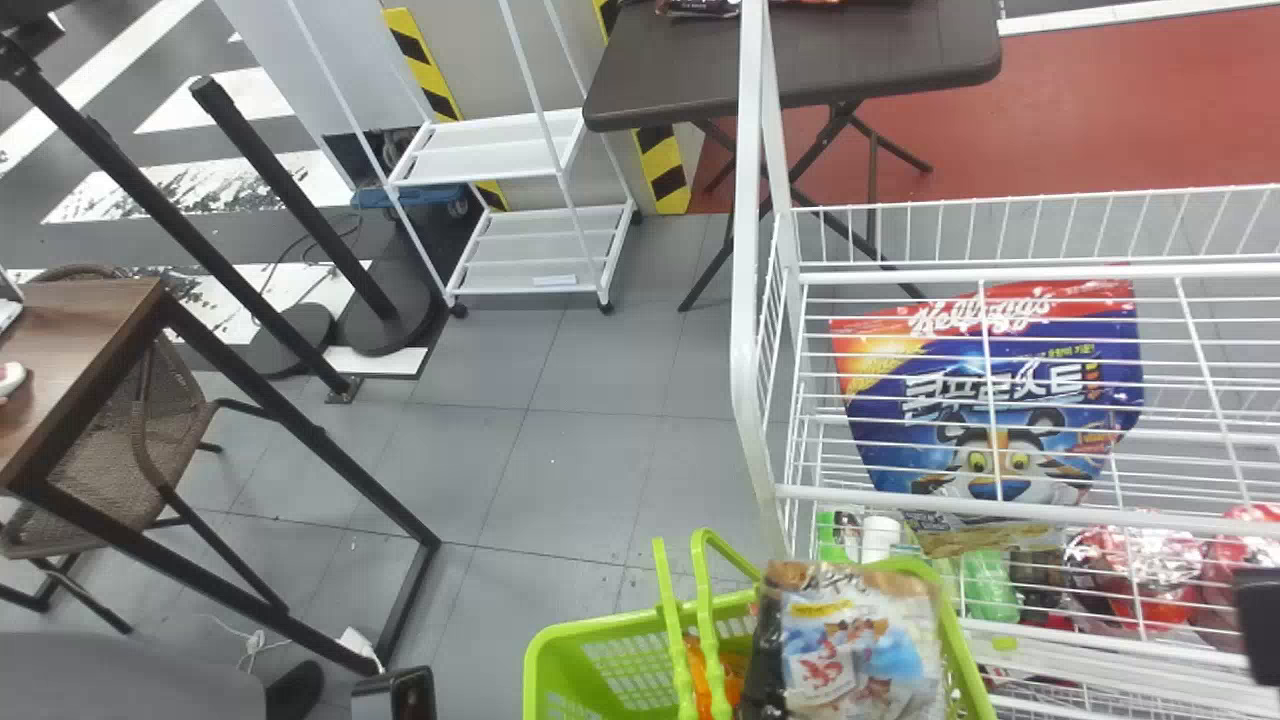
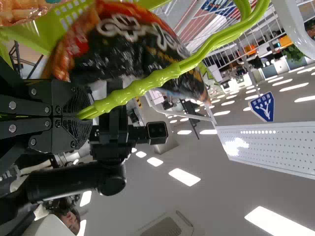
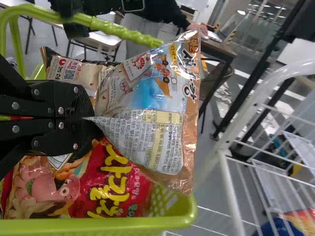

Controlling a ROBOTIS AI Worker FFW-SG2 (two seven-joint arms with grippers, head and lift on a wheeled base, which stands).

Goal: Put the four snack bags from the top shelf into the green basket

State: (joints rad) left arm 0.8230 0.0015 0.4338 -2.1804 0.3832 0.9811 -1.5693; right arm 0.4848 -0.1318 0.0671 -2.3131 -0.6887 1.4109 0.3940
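Two arms are posed at the green basket [image 1: 560, 640]. The right claw [image 3: 88, 118] is over it, fingers pinched narrow on one edge of a snack bag [image 1: 850, 650], which spreads out beyond their tips, above a red bag [image 3: 118, 191] lying in the basket. The left claw [image 2: 83, 116] is closed on the green handle [image 2: 160, 76]. A blue cereal bag [image 1: 960, 390] is in the white wire rack [image 1: 1000, 508].
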